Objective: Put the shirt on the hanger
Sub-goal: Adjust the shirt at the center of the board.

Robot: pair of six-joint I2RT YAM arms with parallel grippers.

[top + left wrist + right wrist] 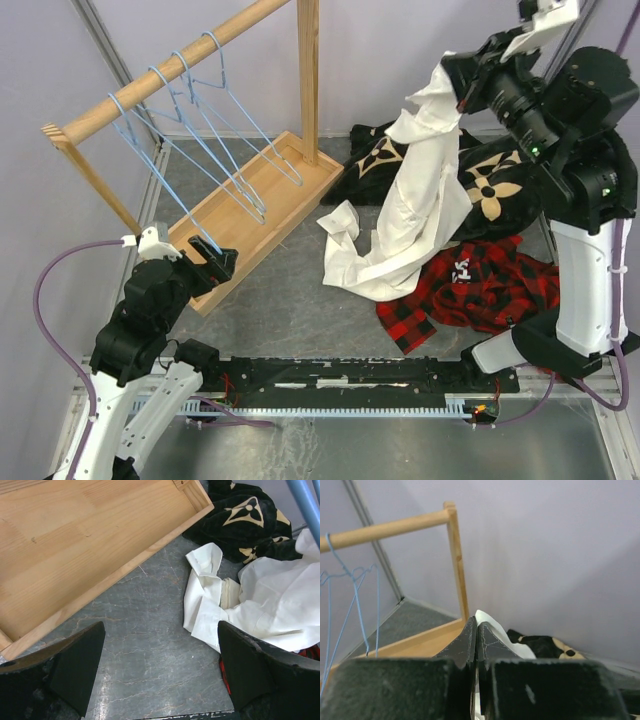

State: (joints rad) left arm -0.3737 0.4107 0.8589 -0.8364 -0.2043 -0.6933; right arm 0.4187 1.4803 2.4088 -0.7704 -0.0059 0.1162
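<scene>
The cream-white shirt hangs from my right gripper, which is shut on its top edge high at the back right; the lower part trails on the table. In the right wrist view the shut fingers pinch a strip of the shirt. Several light-blue wire hangers hang on the wooden rail at the back left. My left gripper is open and empty, low by the rack's wooden base, close to the foot of one hanger. The left wrist view shows the shirt's cuff on the table.
The rack's wooden base tray lies under the hangers, with an upright post. A black blanket with tan flowers lies at the back right. A red-and-black plaid garment lies in front of it, partly under the shirt.
</scene>
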